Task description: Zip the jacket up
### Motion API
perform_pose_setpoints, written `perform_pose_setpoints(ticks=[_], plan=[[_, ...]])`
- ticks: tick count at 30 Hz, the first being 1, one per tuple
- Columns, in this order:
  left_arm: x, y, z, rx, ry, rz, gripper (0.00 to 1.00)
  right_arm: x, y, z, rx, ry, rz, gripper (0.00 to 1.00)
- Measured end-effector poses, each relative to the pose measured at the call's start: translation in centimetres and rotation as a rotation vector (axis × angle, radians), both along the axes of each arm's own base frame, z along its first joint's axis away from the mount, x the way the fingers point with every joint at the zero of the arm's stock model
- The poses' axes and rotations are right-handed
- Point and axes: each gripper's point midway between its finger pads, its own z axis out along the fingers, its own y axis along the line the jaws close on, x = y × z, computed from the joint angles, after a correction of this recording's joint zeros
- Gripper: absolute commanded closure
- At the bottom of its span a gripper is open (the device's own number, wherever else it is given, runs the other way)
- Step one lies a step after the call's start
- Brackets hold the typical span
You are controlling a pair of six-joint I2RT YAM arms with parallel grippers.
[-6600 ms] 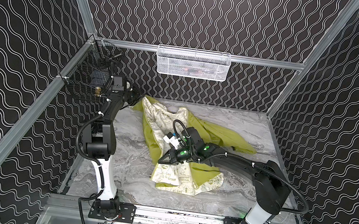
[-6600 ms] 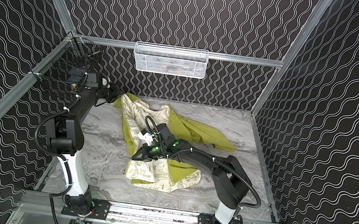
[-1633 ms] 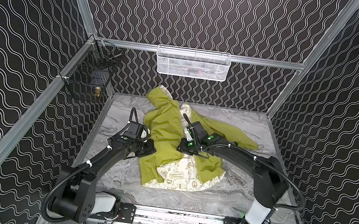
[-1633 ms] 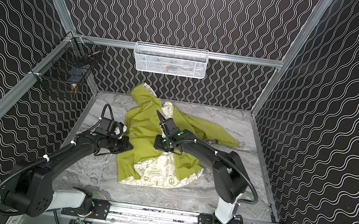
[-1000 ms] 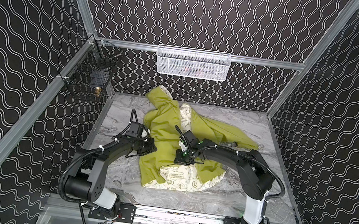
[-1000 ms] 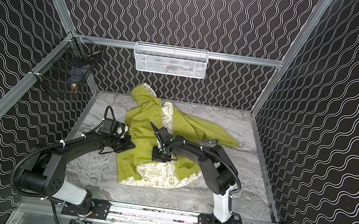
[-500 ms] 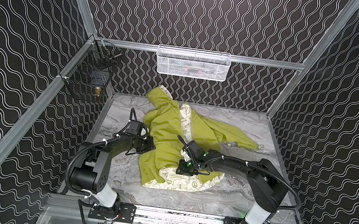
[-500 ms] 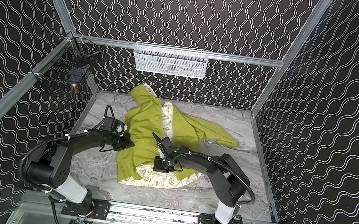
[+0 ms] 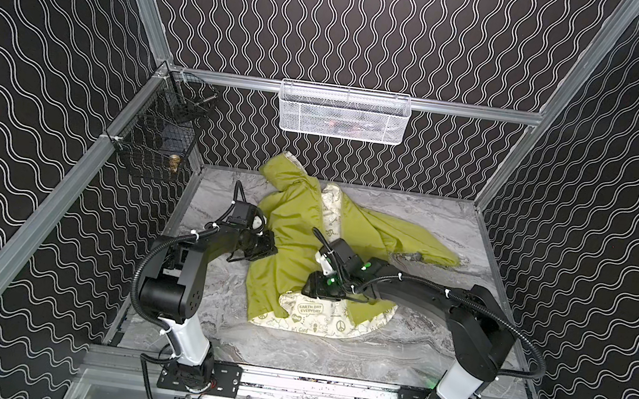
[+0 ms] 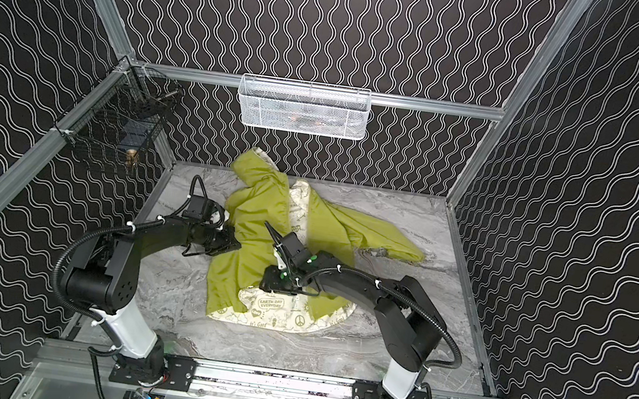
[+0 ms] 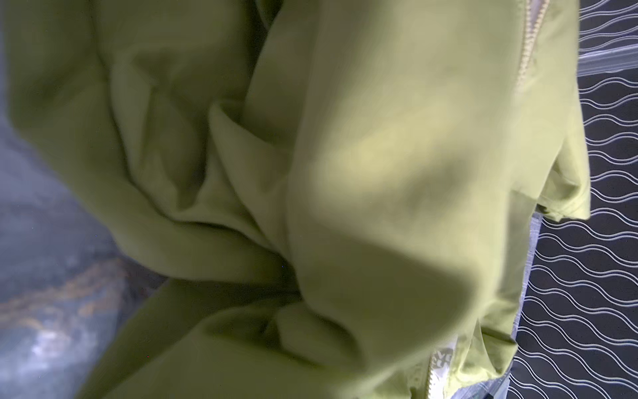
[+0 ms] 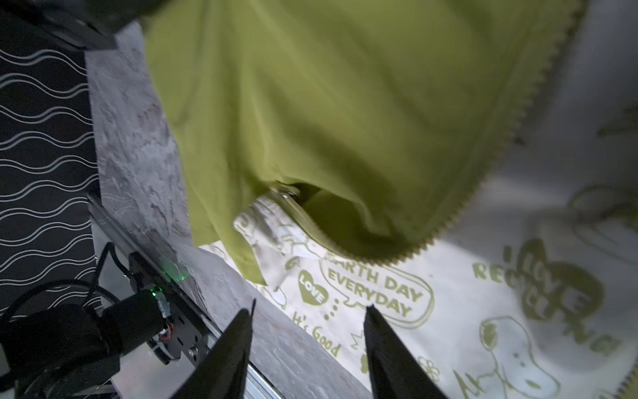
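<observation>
The lime-green jacket point(image 9: 294, 222) point(image 10: 261, 218) lies crumpled mid-table, its cream printed lining point(image 9: 311, 312) showing at the front hem. My left gripper point(image 9: 269, 246) point(image 10: 235, 243) sits at the jacket's left edge, shut on a bunch of green fabric; in the left wrist view cloth point(image 11: 310, 207) hides its fingers. My right gripper point(image 12: 309, 311) point(image 9: 308, 289) hovers open over the lining point(image 12: 448, 311) near the front hem, nothing between its fingers point(image 12: 238, 345). Zipper teeth point(image 12: 483, 165) line the folded-over green flap, and a metal slider point(image 12: 284, 191) shows under it.
A white mesh basket point(image 9: 343, 113) hangs on the back wall and a black wire basket point(image 9: 158, 137) on the left wall. The grey marble table point(image 9: 289, 351) ends at the metal front rail point(image 9: 306, 383). The jacket's sleeve point(image 9: 420, 247) stretches toward the right.
My right gripper has shifted to the right and its jaws have spread apart. The left gripper has moved from the back left corner to the jacket's left edge and shut there.
</observation>
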Motion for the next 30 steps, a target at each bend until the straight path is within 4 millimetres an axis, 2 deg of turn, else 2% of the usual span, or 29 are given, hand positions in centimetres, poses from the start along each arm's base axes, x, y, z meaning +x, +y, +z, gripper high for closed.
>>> perform_pose_setpoints(ticks=[3, 8, 14, 17, 25, 30], plan=[[0.6, 0.5, -0.4, -0.002, 0.01, 0.014, 0.98, 1.3, 1.3, -0.3, -0.021, -0.015, 0.018, 0.41], [1.8, 0.4, -0.4, -0.01, 0.007, 0.017, 0.98, 3.0, 2.8, -3.0, -0.096, -0.015, 0.058, 0.36], [2.4, 0.6, -0.4, -0.012, 0.002, 0.023, 0.98, 3.7, 4.0, -4.5, -0.12, -0.014, 0.117, 0.35], [2.4, 0.7, -0.6, -0.014, 0.008, 0.026, 0.98, 2.9, 4.1, -4.6, -0.099, 0.004, 0.155, 0.34], [3.0, 1.1, -0.8, -0.016, 0.011, 0.038, 0.99, -2.6, 3.1, -4.8, -0.026, 0.109, 0.261, 0.33], [3.5, 1.2, -0.4, -0.016, -0.001, 0.041, 0.99, -4.9, 1.7, -4.8, -0.007, 0.138, 0.287, 0.33]])
